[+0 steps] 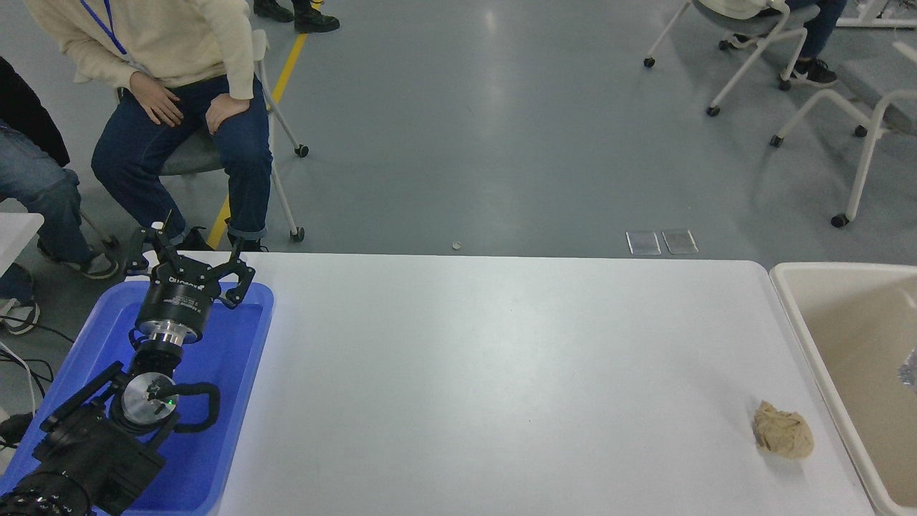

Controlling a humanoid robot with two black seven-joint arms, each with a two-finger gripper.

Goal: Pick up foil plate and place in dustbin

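The dustbin is a cream-beige tub at the table's right end, cut off by the picture's right edge. Only a small silver corner of the foil plate shows inside the dustbin at the right edge; the rest is out of view. My left gripper is open and empty, parked over the far end of the blue tray at the lower left. My right arm and gripper are out of view.
A blue shallow tray lies at the table's left end under my left arm. A tan crumpled paper ball lies on the white table near the dustbin. People sit on chairs beyond the far left; another sits at the far right, beside an empty chair.
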